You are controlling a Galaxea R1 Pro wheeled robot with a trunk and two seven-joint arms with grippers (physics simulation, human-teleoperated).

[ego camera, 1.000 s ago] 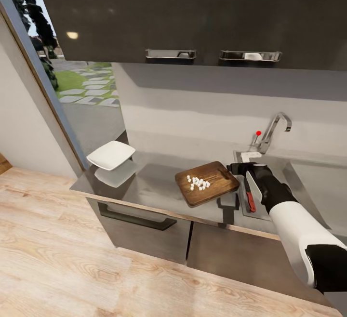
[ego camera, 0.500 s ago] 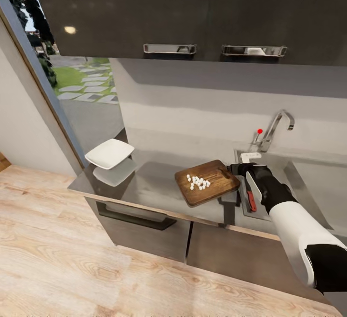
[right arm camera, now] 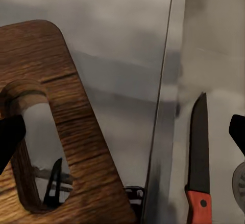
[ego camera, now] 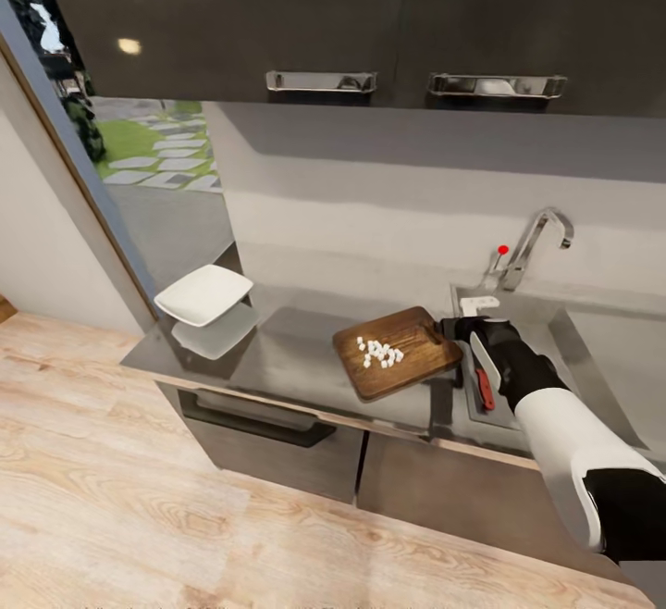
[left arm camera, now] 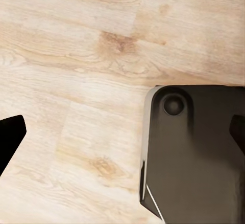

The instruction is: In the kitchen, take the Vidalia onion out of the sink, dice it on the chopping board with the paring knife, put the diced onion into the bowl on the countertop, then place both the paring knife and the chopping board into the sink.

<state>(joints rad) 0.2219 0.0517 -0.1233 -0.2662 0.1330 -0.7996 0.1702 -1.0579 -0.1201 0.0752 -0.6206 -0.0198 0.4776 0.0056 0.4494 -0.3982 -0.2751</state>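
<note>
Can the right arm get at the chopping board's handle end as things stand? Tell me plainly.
Probably yes. The right gripper hangs right at the handle end of the chopping board, its fingertips wide apart either side of the handle slot, with nothing between. The paring knife lies aside in the sink.

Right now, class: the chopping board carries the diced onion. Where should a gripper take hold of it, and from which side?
Grip the chopping board by its slotted handle end, coming from the sink side, where the right gripper hovers. That end faces the sink and is bare; the diced onion sits mid-board, so keep the board level.
</note>
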